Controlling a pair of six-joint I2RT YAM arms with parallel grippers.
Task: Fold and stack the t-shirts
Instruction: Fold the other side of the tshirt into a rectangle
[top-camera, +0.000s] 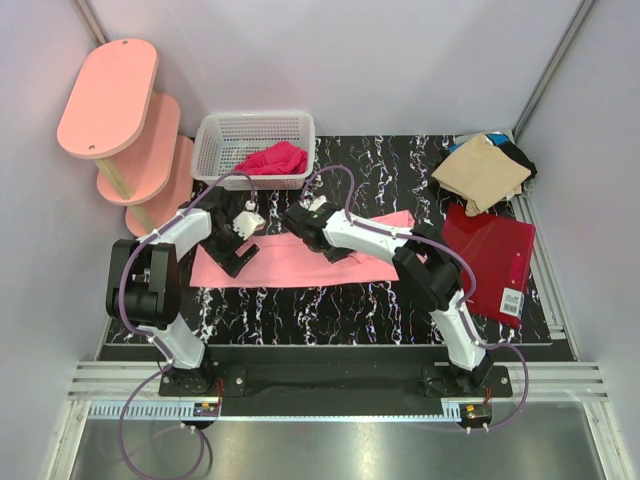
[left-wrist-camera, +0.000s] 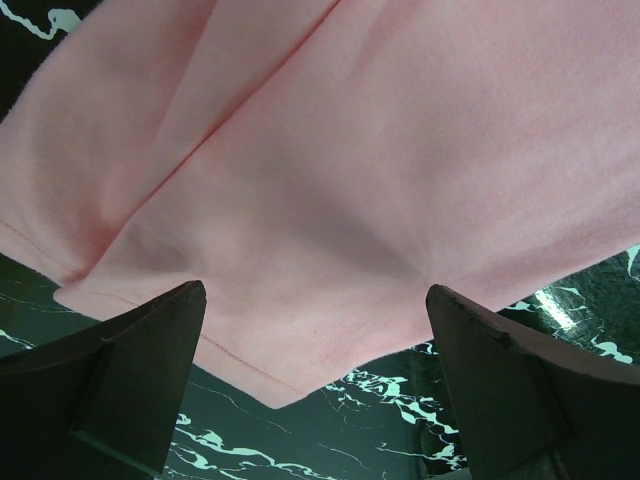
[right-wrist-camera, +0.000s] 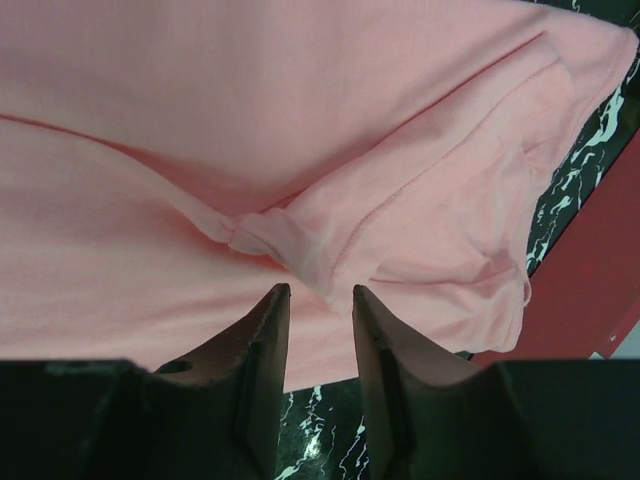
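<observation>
From above, the large salmon-pink cloth t-shirt (top-camera: 300, 268) lies folded into a long strip on the black white-veined table (top-camera: 380, 305). My left pincer (top-camera: 238, 258) is at its left end and my right pincer (top-camera: 300, 220) over its middle. A dark red flat object (top-camera: 490, 250) and a tan cloth (top-camera: 480, 172) lie to the right.

Through my left wrist, my fingers (left-wrist-camera: 130, 370) are spread wide above the shirt's hemmed corner.

Through my right wrist, my fingers (right-wrist-camera: 265, 350) stand almost together at a bunched fold. I cannot tell whether they pinch it.
</observation>
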